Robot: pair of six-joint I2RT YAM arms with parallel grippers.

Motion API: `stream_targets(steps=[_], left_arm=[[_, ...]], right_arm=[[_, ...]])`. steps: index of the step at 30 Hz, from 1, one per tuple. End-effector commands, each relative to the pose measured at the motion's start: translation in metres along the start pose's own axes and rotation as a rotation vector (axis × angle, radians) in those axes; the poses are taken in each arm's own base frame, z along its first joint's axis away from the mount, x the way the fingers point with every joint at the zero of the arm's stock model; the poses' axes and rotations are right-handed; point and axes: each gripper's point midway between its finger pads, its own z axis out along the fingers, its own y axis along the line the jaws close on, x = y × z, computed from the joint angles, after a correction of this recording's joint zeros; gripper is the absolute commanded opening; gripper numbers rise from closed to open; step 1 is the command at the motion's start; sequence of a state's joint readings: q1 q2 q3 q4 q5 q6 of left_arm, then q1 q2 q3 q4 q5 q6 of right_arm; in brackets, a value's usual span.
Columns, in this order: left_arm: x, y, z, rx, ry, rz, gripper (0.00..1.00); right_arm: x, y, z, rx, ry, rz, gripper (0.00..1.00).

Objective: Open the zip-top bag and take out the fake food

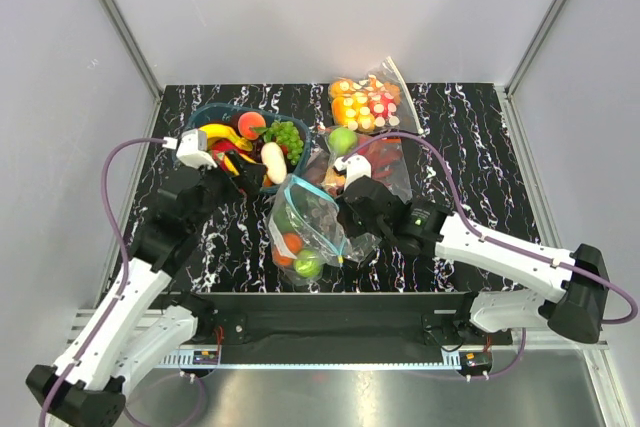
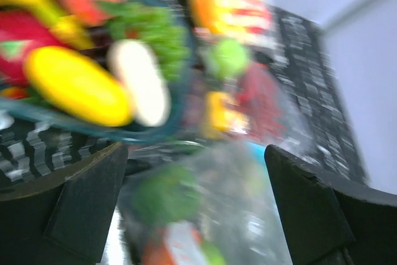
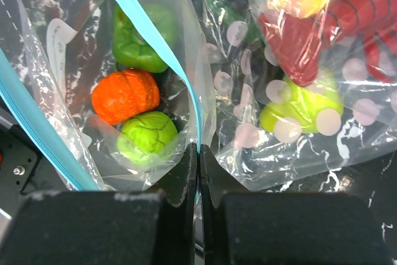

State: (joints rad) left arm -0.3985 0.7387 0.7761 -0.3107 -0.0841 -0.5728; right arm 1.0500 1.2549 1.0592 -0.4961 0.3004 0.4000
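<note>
**1. Work item.** The small clear crinkly zip-top bag (image 1: 305, 222) with the teal-blue zipper strip lies at the centre of the black marbled desk (image 1: 480, 137), between the two arms. Its mouth stands open. Its long axis runs roughly far to near, with the mouth at the far end and the contents at the near, closed end.

**2. Contents.** Three glossy plastic pieces of fake food lie inside the bag: a dark green lumpy piece (image 3: 139, 38), an orange ribbed piece (image 3: 124, 94) and a light green round piece (image 3: 149, 138). Other plastic fruit, including a yellow banana and green grapes, sits in the teal-rimmed bowl (image 2: 62, 123) at the far left.

**3. Right hand.** The right hand (image 3: 198, 172) is clenched on the right lip of the bag at the zipper strip, which holds the mouth apart. The larger clear bag with a red toy lobster lies just beside it on the right.

**4. Left hand.** The left hand (image 2: 195, 172) is released, with its fingers spread wide and grasping nothing. It hangs at the near rim of the bowl. Its wrist view is blurred.

**5. Governing relation.** The bag mouth lies to the right of the left hand and slightly nearer the arm bases. The left hand is the only free hand, and it stands close to the mouth. The next reach therefore probably goes right and down through the mouth, then along the long axis toward the three pieces.

**Caution:** a spread finger may catch the free lip and fold it shut.
</note>
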Motion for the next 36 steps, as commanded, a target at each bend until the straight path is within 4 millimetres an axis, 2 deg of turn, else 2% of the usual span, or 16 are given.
stream_targets(steps=[1, 3, 7, 10, 12, 16, 21, 26, 28, 29, 36], left_arm=[[-0.016, -0.067, -0.042, 0.259, 0.027, 0.041, 0.98], [-0.012, -0.091, -0.056, 0.352, 0.064, 0.035, 0.98], [-0.006, -0.121, -0.068, 0.457, 0.100, 0.027, 0.96], [0.012, -0.136, -0.062, 0.499, 0.143, 0.043, 0.96], [0.033, -0.144, -0.054, 0.502, 0.196, 0.072, 0.95], [0.062, -0.148, -0.049, 0.487, 0.269, 0.103, 0.92], [0.080, -0.125, -0.045, 0.400, 0.295, 0.115, 0.78], [0.104, -0.090, -0.030, 0.248, 0.350, 0.200, 0.77], [0.104, -0.083, -0.025, 0.199, 0.352, 0.227, 0.77], [0.111, -0.072, -0.021, 0.143, 0.377, 0.267, 0.77], [0.123, -0.044, -0.015, 0.000, 0.455, 0.395, 0.77]], right_arm=[[-0.033, 0.021, -0.005, -0.083, -0.081, 0.038, 0.06], [-0.034, 0.022, -0.004, -0.088, -0.079, 0.042, 0.06], [-0.033, 0.027, -0.003, -0.104, -0.069, 0.050, 0.05], [-0.033, 0.027, -0.003, -0.108, -0.072, 0.063, 0.05], [-0.034, 0.027, -0.005, -0.110, -0.075, 0.067, 0.05], [-0.035, 0.023, -0.010, -0.094, -0.085, 0.074, 0.05], [-0.034, 0.015, -0.016, -0.073, -0.097, 0.077, 0.06], [-0.030, 0.018, -0.013, -0.082, -0.081, 0.072, 0.05], [-0.025, 0.020, -0.007, -0.087, -0.065, 0.071, 0.05], [-0.024, 0.021, -0.005, -0.089, -0.058, 0.072, 0.05], [-0.022, 0.024, -0.001, -0.105, -0.057, 0.081, 0.05]])
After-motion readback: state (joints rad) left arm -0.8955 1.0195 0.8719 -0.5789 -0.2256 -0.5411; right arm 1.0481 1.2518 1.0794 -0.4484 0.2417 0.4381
